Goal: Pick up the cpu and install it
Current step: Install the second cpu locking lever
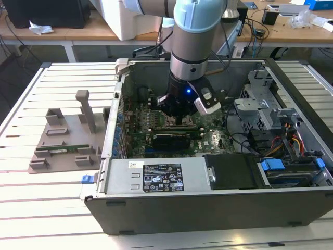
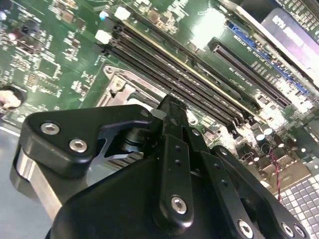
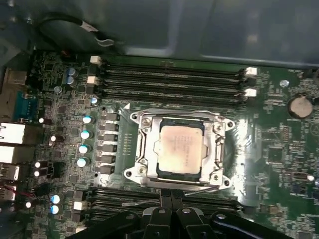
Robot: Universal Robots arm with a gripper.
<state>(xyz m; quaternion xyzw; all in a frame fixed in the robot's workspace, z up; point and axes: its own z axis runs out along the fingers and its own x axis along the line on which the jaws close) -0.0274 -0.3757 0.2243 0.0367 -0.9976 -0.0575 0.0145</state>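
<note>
In the first wrist view we see the cpu (image 3: 180, 148) lying flat inside the metal socket frame (image 3: 141, 144) on the motherboard (image 3: 269, 149), between the memory slots (image 3: 174, 79). The gripper (image 3: 172, 195) sits just beside the socket with its fingers (image 3: 166, 199) pressed together, holding nothing. We judge the placing step done. In the exterior view the gripper (image 1: 179, 119) reaches down into the open computer case (image 1: 208, 208) on the bench (image 1: 52, 198).
</note>
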